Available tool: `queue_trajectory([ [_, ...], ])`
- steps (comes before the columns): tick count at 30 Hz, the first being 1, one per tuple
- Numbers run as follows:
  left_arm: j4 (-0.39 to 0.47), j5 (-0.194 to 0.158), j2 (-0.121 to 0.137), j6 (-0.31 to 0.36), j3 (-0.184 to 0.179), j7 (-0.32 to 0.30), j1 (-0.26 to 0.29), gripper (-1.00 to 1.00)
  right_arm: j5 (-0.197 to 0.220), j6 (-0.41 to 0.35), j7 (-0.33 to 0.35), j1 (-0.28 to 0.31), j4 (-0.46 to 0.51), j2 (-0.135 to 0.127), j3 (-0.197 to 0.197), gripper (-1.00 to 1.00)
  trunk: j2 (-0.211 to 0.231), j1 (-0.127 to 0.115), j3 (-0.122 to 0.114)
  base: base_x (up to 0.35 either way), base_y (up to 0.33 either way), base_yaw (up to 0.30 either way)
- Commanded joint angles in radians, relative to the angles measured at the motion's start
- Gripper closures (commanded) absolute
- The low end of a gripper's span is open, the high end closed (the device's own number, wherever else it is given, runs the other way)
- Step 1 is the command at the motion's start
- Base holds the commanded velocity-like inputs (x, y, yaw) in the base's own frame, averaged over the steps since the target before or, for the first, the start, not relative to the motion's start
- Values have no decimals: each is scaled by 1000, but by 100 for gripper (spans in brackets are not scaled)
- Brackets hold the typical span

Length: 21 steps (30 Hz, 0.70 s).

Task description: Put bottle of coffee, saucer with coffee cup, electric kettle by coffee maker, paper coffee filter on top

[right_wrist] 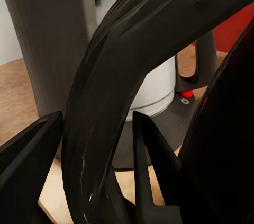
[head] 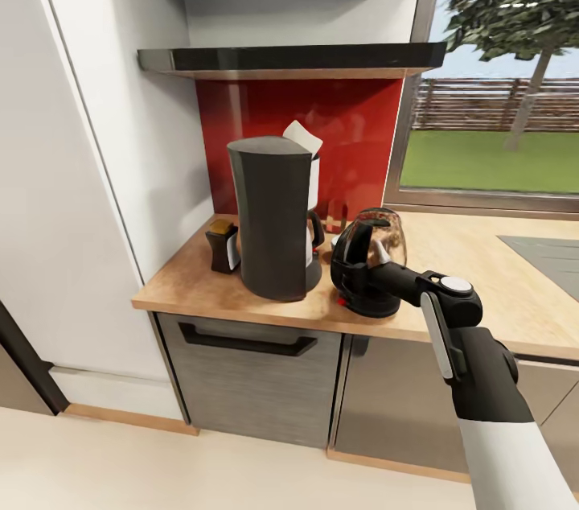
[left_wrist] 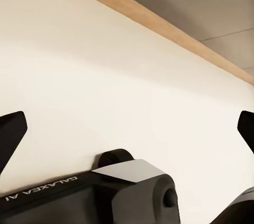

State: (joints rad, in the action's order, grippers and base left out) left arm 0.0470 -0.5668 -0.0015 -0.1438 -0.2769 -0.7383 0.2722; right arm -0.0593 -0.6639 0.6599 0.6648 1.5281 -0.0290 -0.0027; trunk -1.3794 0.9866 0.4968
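Note:
The dark coffee maker (head: 272,220) stands on the wood kitchen countertop (head: 482,269), with the white paper coffee filter (head: 303,137) on its top. The bottle of coffee (head: 223,246) stands just left of it. Right of it sits the glass electric kettle (head: 371,259), its base on the worktop. My right gripper (head: 352,275) is shut on the kettle's black handle (right_wrist: 119,86), one finger on each side, and the coffee maker (right_wrist: 50,38) is close behind. My left gripper (left_wrist: 127,128) is open over pale floor. The black kitchen shelf (head: 289,58) is bare. The saucer and coffee cup are hidden.
A tall white cabinet (head: 80,172) borders the worktop on the left. A grey inset panel (head: 551,257) lies in the counter at the right, under the window (head: 498,124). Below the worktop is a drawer with a black handle (head: 245,343).

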Motion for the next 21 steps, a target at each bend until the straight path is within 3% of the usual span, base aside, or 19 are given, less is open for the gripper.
queue_trajectory([
  [1, -2, -5, 0, -8, -8, -1, 1, -100, -2, -3, 6, 1, 1, 0, 0, 100, -1, 0, 1, 24, 0, 0],
  [10, -2, -5, 0, -8, -8, -1, 1, -100, -2, -3, 6, 1, 1, 0, 0, 100, -1, 0, 1, 7, 0, 0],
  [21, -2, -5, 0, -8, -8, -1, 1, -100, -2, -3, 6, 1, 1, 0, 0, 100, -43, 23, 20, 0, 0, 0],
])
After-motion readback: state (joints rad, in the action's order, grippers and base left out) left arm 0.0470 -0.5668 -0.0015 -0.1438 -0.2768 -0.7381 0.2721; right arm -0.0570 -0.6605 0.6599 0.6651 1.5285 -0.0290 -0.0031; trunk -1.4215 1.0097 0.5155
